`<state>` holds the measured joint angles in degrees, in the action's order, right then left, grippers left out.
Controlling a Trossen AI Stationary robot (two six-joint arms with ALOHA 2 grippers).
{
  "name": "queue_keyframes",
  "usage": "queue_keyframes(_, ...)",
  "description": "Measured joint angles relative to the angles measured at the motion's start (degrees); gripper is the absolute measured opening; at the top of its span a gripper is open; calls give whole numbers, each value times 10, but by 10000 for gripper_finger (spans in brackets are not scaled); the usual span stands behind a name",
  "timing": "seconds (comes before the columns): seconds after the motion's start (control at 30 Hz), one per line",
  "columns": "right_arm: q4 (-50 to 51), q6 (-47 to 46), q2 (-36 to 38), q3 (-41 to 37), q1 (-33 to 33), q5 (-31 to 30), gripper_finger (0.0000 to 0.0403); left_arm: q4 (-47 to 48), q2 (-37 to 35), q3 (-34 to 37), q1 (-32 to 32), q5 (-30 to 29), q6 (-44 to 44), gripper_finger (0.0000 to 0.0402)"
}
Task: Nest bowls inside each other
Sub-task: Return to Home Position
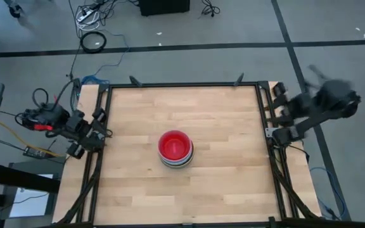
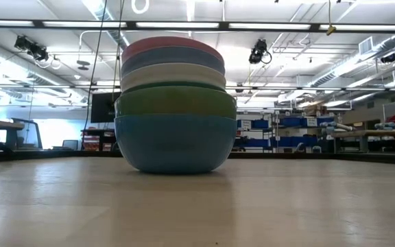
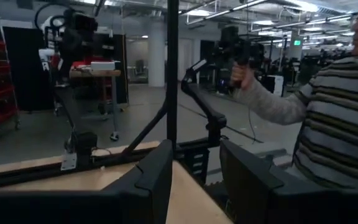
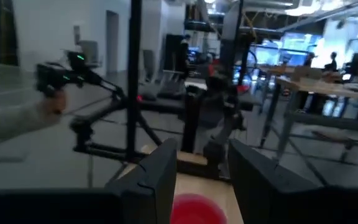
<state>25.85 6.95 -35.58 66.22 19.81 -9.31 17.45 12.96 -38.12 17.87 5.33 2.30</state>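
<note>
The nested bowls point(image 1: 175, 151) sit at frame centre on the wooden table point(image 1: 227, 183), with the red bowl point(image 1: 173, 144) topmost and the teal bowl point(image 2: 173, 145) lowest. The left gripper point(image 1: 99, 128) waits at the table's left edge and the right gripper point(image 1: 281, 128) at its right edge, both with fingers parted and empty. Beyond the table, a person in a striped sleeve point(image 3: 337, 124) grips a dark handle point(image 3: 240, 50).

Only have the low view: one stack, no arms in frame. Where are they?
Observer: Both are clear of the stack. The left gripper is at the left edge of the table, the right gripper at its right edge.
Operator: Holding anything?
Observer: No. Each wrist view shows the fingers apart with nothing between them.
Operator: Pink rim is the top from here. Anything inside it?
Observer: No, it's the red bowl and it's empty, seen from above, with the stack about mid-table.
</note>
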Motion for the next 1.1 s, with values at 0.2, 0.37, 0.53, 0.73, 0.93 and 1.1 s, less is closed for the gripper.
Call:
queue_keyframes(0.2,-95,17,22,-85,-52,40,135,5,2,18,0,-6,-8,142)
queue_keyframes(0.37,-90,11,20,-89,-115,94,133,8,1,12,0,-41,-36,142)
queue_keyframes(0.53,-73,1,16,-88,-182,142,134,15,1,11,-14,-93,-69,142)
queue_keyframes(0.73,-66,-4,-5,-88,-225,196,135,31,1,11,-32,-113,-96,142)
queue_keyframes(0.93,-87,4,-40,-88,-243,199,133,49,1,10,-47,-135,-95,142)
queue_keyframes(1.1,-138,14,-75,-100,-260,227,134,52,1,10,-64,-172,-99,142)
